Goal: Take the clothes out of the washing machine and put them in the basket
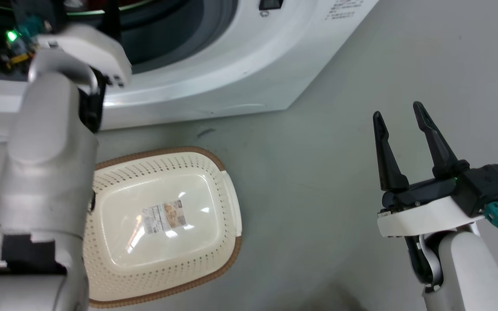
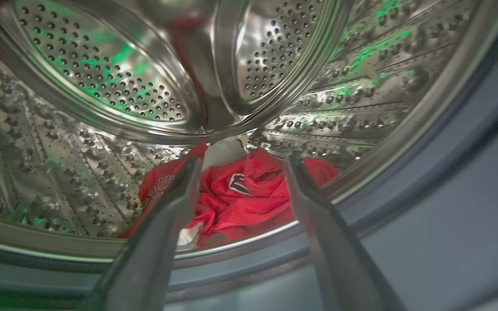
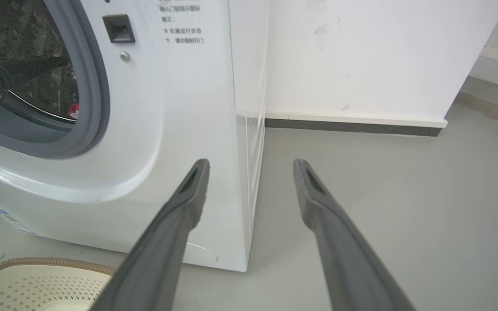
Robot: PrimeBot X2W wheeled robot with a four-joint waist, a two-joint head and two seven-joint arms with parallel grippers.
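Two grippers, both spread; reach step: left gripper (image 2: 242,159) at the washing machine (image 1: 231,65) porthole, clothes (image 2: 240,203) at 6 o'clock in the drum (image 2: 102,86); right gripper (image 1: 397,110) idle; basket (image 1: 231,203) empty; next, likely: advance, pinch fabric.

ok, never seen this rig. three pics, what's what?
It is a wheeled robot with two arms. The head view looks down from its head. It shows the washing machine at the top, an empty basket on the floor, and the right gripper, open and holding nothing. The left wrist view looks along the left gripper. It is open and aimed into the steel drum at the red clothes, but not gripping them. The right wrist view faces the washer's front and a wall.
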